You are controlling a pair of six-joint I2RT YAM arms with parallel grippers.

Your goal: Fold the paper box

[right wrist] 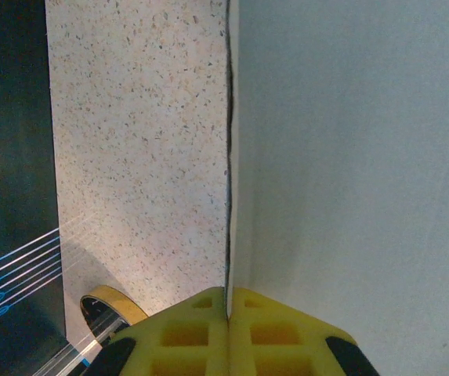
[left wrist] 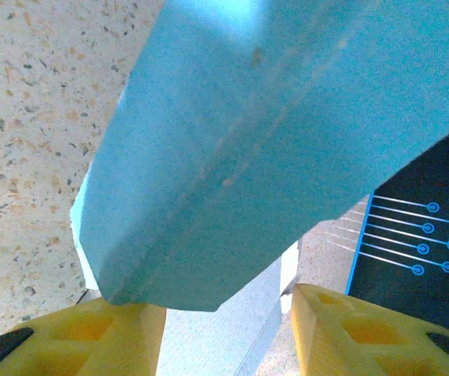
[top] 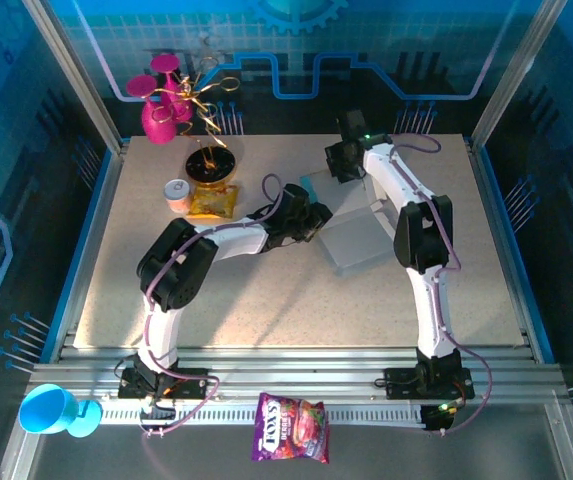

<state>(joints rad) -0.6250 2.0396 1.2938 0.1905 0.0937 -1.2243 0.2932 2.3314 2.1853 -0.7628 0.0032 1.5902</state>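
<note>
paper box (top: pixel 358 243) partly hidden by arms; left fingers (left wrist: pixel 106 337) apart at its flap, right fingers (right wrist: pixel 200 325) pinching its edge.

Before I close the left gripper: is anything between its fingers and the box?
Nothing visible. The box's blue flap hangs right in front of the open left gripper, its lower corner reaching the gap between the fingers. Behind it lie the box's pale panel and the table.
</note>
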